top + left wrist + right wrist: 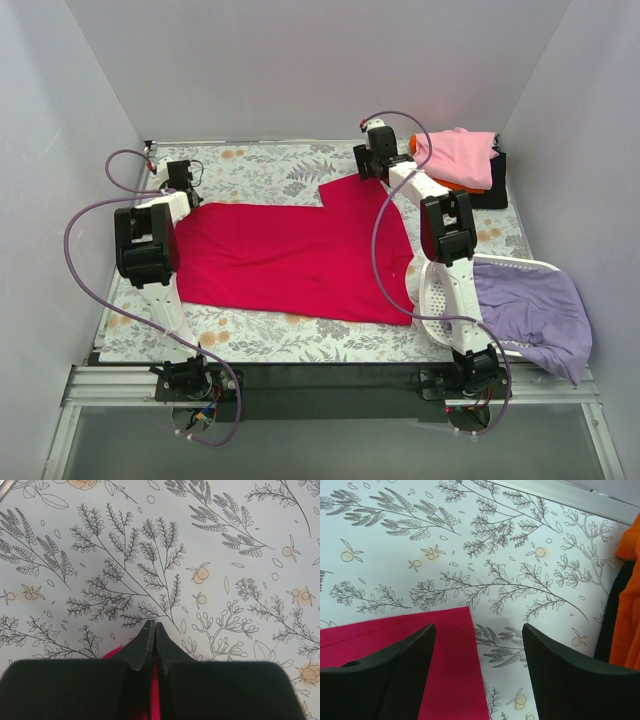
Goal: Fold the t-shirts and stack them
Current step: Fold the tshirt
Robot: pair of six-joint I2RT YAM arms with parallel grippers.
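The large crimson-red t-shirt lies spread flat across the middle of the flowered table. At its far left corner my left gripper is low and shut, and the left wrist view shows red cloth caught in the slit behind its touching tips. My right gripper is open over the corner of the raised far right sleeve. In the right wrist view one finger hangs over red cloth, the other over bare table. A pink t-shirt tops orange and black ones at the back right.
A white mesh basket stands at the right front, with a lavender t-shirt draped in and over it. The table's metal rear edge runs just beyond the right gripper. White walls close in the back and both sides.
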